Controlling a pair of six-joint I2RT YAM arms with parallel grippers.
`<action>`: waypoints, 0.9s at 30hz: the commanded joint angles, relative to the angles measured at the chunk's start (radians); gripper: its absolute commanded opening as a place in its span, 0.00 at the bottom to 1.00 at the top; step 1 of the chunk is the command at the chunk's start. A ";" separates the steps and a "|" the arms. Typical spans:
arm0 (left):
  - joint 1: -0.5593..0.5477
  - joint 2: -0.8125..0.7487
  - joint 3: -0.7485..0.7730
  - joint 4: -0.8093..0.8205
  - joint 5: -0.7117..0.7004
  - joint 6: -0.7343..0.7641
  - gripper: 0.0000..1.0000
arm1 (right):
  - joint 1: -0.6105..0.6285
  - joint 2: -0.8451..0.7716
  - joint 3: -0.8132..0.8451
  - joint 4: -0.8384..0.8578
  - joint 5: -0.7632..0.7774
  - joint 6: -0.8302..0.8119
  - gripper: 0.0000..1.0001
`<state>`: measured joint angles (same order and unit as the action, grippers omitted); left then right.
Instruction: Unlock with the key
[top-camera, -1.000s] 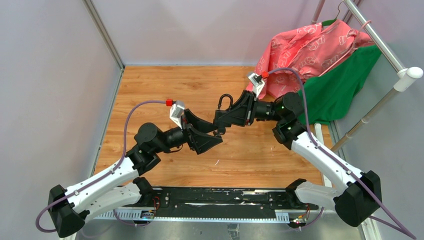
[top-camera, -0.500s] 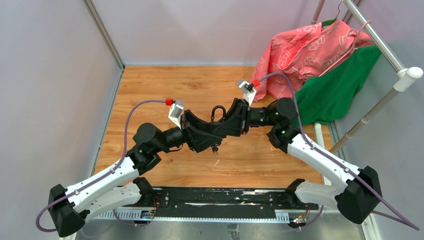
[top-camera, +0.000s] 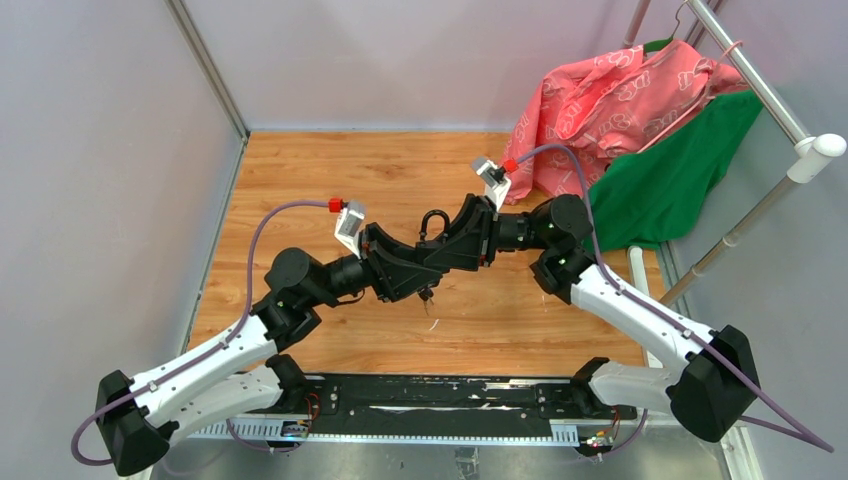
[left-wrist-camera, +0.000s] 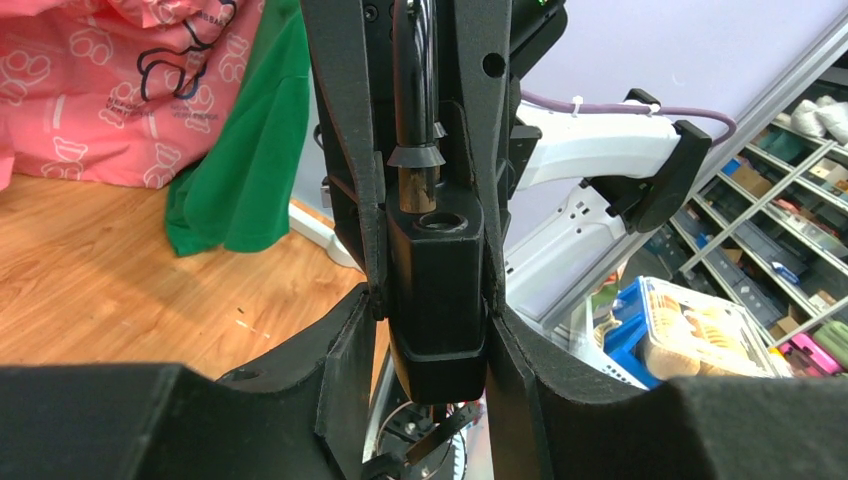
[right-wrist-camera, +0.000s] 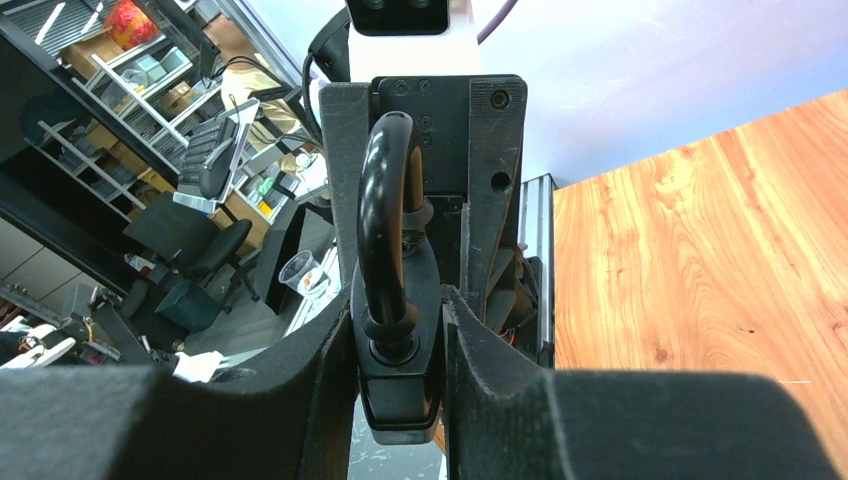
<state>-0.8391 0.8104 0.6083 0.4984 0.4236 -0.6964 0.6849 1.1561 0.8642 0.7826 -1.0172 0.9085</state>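
Note:
A black padlock hangs in the air between both arms above the wooden table. My right gripper is shut on the padlock's body from the right, and the shackle arches up between its fingers. My left gripper comes from the other side, and its fingers press against the lower body. One shackle leg ends in a brass tip just above a hole in the body's top. A key on a ring hangs under the lock. From above, only the shackle and the key show.
A pink garment and a green one hang from a metal rack at the back right, close behind my right arm. Grey walls close the table's left and far sides.
My right arm has carried the padlock left into my left gripper's open jaws. Those jaws have since narrowed onto the lock's body.

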 joint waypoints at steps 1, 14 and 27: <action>0.006 -0.001 -0.021 0.019 -0.023 0.024 0.00 | 0.025 0.000 0.019 0.106 -0.037 0.036 0.00; 0.006 -0.023 -0.048 0.020 -0.019 0.024 0.00 | 0.024 0.003 0.045 0.007 -0.019 0.002 0.56; 0.006 -0.048 -0.134 0.018 0.039 0.055 0.00 | 0.003 -0.109 0.188 -0.656 0.291 -0.404 0.92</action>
<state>-0.8349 0.7887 0.4778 0.4377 0.4347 -0.6674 0.6941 1.0824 0.9943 0.3462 -0.8597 0.6567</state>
